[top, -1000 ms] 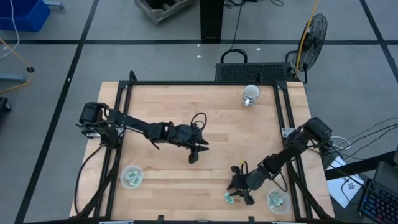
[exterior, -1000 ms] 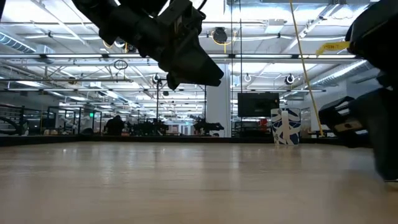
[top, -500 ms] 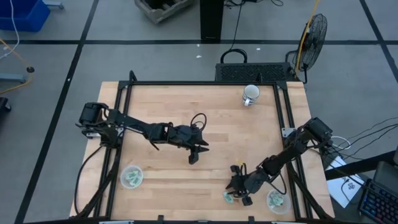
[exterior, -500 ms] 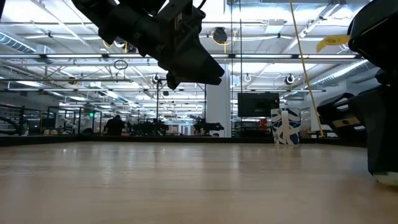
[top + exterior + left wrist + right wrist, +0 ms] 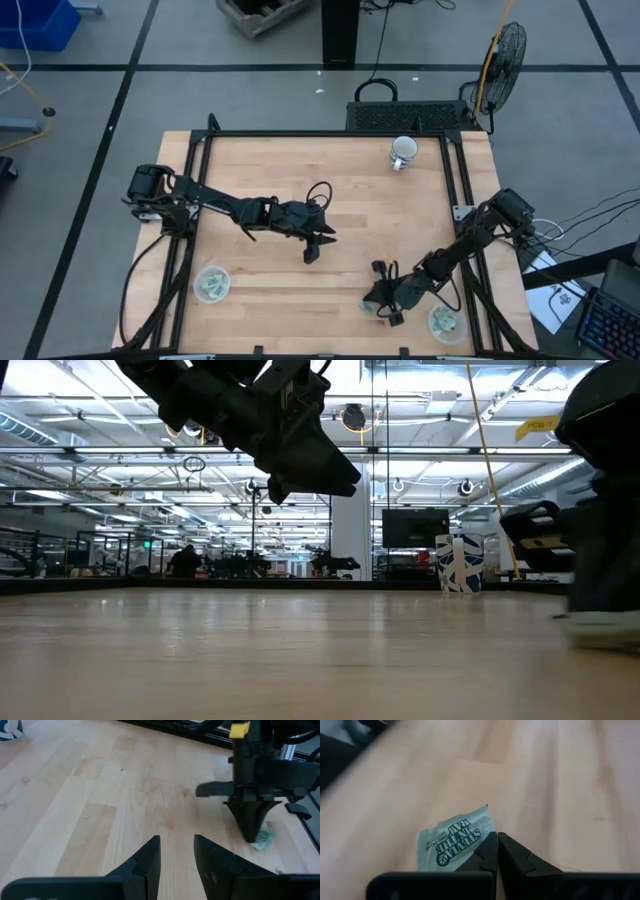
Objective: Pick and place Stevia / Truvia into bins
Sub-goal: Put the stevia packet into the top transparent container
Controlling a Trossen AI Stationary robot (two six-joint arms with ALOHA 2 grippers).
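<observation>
right end effector clenched on stevia sachet, tips at table; left arm hovers mid-table.

My two arms are black and jointed, with a thin looped cable on the left arm and a yellow tag on the right arm. The jaws are matte black wedges.
</observation>
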